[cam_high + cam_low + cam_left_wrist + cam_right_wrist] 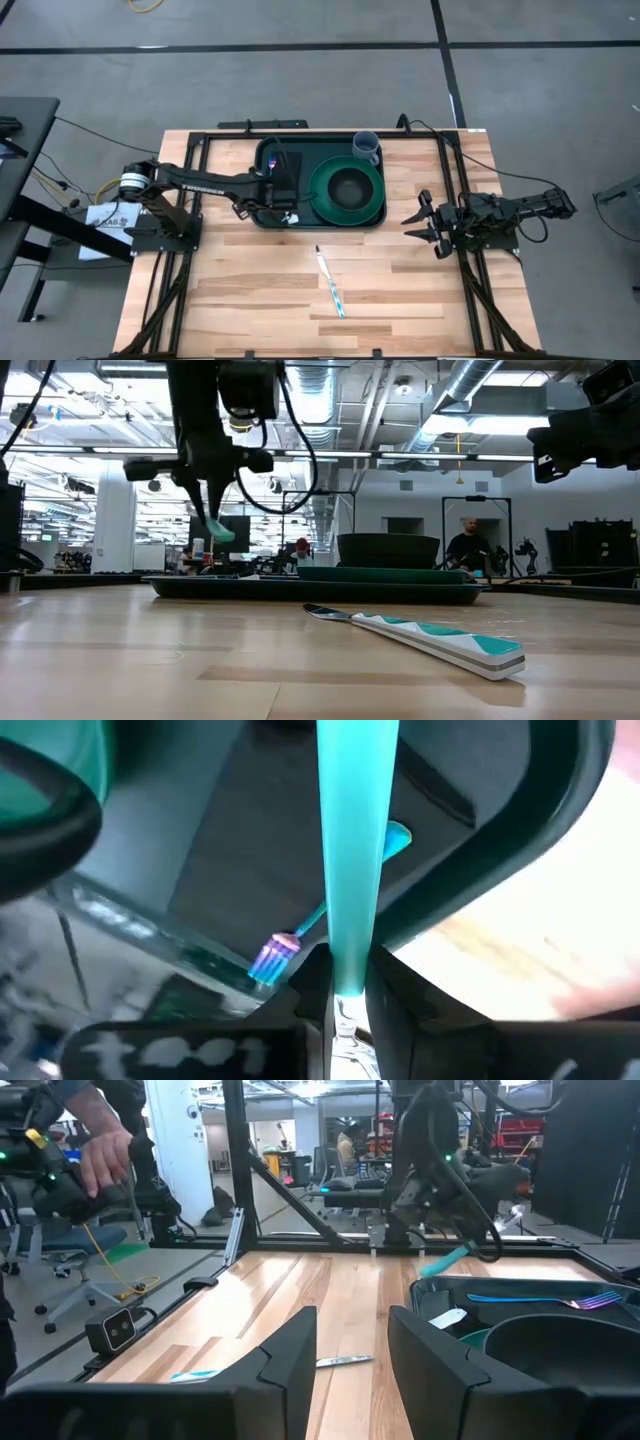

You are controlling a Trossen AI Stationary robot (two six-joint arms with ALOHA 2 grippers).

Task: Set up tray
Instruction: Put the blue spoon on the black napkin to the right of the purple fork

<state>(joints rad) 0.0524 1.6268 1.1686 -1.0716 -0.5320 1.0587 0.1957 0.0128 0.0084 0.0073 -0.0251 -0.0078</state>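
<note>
The dark green tray (300, 150) lies at the table's far middle. On it are a round green plate (372, 200) with a black bowl (347, 187), a black napkin (250, 840) and a teal-handled fork (285, 948) lying on the napkin. A grey cup (366, 146) stands at the tray's far right corner. My left gripper (287, 203) hovers over the tray's left part, shut on a teal utensil handle (352, 840). A teal-and-white knife (331, 284) lies on the bare wood nearer the front. My right gripper (420, 222) is open and empty at the table's right. My left gripper pinches the teal handle between its two fingers at one end (350, 965). The rest of the handle sticks out past the fingertips. The fingers come from above, pointing down (212, 510). The utensil is lifted clear above the napkin and fork; its end between the fingers is hidden.
Bare wood lies in front of the tray around the knife (430, 635). Black frame rails (455, 190) run along both sides of the table. People stand in the room beyond the table (100, 1150).
</note>
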